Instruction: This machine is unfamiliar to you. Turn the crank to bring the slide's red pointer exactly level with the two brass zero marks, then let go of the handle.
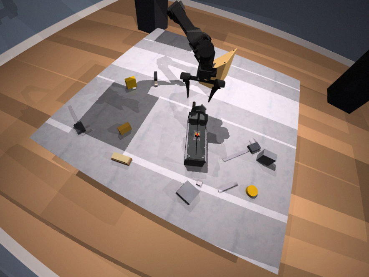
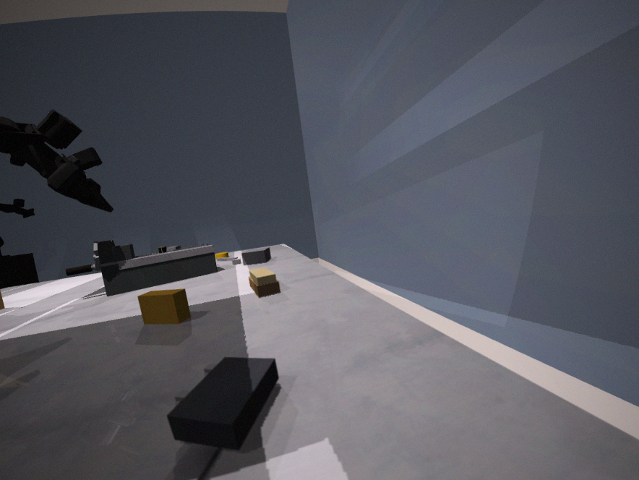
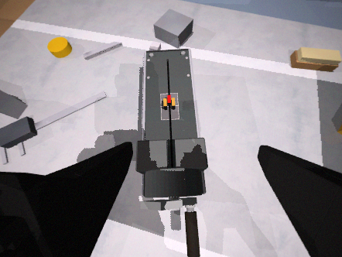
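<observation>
The dark machine (image 1: pixel 194 149) (image 2: pixel 160 273) (image 3: pixel 156 81) stands with its crank end toward the arm. The crank's brown handle (image 1: pixel 193 104) (image 2: pixel 79 270) (image 3: pixel 192 234) sticks out toward the arm. My gripper (image 1: pixel 198 99) (image 2: pixel 111 210) (image 3: pixel 193 149) is open and empty, raised above the crank end and clear of the handle. The red pointer (image 1: pixel 197 134) (image 3: pixel 169 99) sits between the left brass mark (image 3: pixel 165 102) and the right brass mark (image 3: pixel 173 102). In the wrist view its red top reaches slightly past them, away from the crank. Exact levelness cannot be told.
A yellow slanted board (image 1: pixel 225 66) stands beside the arm. Left of the machine are ochre blocks (image 1: pixel 130 82) (image 1: pixel 124 128) and a cream-topped block (image 1: pixel 121 158) (image 3: pixel 317 58). Beyond it lies a grey block (image 1: pixel 188 192) (image 3: pixel 174 27); to the right, a yellow disc (image 1: pixel 251 191) (image 3: pixel 59 47).
</observation>
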Robot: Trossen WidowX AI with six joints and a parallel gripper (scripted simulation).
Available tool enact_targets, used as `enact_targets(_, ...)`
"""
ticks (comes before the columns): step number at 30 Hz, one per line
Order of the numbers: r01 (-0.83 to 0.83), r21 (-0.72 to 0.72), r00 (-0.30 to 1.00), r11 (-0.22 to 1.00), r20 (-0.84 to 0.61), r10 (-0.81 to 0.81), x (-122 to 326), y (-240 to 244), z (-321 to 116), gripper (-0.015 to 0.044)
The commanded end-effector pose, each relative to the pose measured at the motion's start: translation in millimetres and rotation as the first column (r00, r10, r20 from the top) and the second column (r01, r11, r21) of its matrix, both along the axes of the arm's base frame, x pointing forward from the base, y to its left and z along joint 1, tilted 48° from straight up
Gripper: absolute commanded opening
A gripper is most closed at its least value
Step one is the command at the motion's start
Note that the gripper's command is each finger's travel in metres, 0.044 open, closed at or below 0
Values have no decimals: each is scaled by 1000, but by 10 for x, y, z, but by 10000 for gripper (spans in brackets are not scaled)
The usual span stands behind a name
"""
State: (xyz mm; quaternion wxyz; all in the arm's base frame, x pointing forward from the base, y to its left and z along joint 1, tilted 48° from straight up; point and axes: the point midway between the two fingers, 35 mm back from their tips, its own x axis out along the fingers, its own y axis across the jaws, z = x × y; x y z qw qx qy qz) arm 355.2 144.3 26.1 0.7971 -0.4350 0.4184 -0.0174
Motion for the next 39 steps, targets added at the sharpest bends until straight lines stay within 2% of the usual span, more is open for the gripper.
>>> enact_targets(1, 29, -2, 999, 1000, 30, -29, 191, 70, -58, 440)
enact_targets(12, 55, -28, 996, 998, 70, -53, 554, 216, -269, 440)
enact_targets(21, 55, -30, 996, 998, 71, -53, 562, -235, -678, 440)
enact_targets(39, 55, -30, 996, 998, 71, -53, 562, -235, -678, 440)
